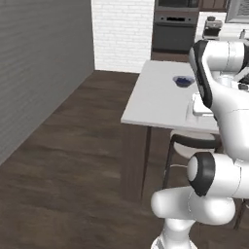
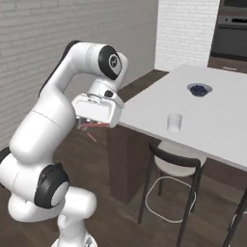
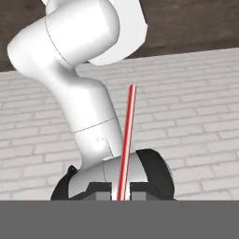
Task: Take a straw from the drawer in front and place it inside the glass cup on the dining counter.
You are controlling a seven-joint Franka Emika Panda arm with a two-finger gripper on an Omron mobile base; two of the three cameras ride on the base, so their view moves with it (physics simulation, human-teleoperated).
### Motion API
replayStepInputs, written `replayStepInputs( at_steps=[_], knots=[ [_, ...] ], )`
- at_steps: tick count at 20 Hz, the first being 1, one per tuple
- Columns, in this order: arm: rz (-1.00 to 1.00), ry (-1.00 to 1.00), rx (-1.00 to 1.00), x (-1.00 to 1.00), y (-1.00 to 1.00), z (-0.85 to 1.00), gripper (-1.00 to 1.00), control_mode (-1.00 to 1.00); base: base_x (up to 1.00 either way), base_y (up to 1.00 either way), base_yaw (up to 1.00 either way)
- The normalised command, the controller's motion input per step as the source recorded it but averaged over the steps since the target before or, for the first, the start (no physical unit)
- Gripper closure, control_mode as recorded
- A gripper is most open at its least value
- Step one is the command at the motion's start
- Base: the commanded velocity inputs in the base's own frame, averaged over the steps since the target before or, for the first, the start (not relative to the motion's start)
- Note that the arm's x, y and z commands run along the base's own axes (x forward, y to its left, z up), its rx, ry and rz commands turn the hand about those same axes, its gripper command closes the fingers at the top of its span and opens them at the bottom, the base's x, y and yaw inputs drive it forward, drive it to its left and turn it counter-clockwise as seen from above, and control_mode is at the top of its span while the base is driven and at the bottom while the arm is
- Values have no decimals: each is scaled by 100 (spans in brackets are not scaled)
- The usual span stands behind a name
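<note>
My gripper (image 3: pixel 120 190) is shut on the straw (image 3: pixel 127 140), a thin red-pink stick that runs up from between the fingertips. In the right base view the gripper (image 2: pixel 84 125) hangs under the white hand, left of the dining counter (image 2: pixel 144 111), with the straw (image 2: pixel 90 128) poking out below it. The glass cup (image 2: pixel 174 122) stands upright near the counter's front edge, well to the right of the gripper. The dining counter (image 1: pixel 155 104) also shows in the left base view, where my arm hides its right part. The drawer is out of view.
A shallow blue bowl (image 2: pixel 199 89) sits farther back on the counter, also seen as the bowl (image 1: pixel 183 81). A stool (image 2: pixel 176 161) with a dark back stands under the counter's front edge. A grey brick wall (image 2: pixel 48 34) runs on the left, over dark wood floor.
</note>
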Motion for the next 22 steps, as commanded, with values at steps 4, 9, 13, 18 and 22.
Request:
replayStepInputs(
  at_steps=[4,9,13,18,22],
  knots=[
    [0,0,0,0,0,0,100,100,99,0,-22],
    [0,0,0,0,0,0,100,100,98,0,-17],
    [0,0,0,0,0,0,100,100,99,0,-17],
    [-2,-7,0,2,0,1,100,-100,57,0,-13],
    [-7,-64,-1,-18,0,33,100,-100,0,0,0]
  ],
)
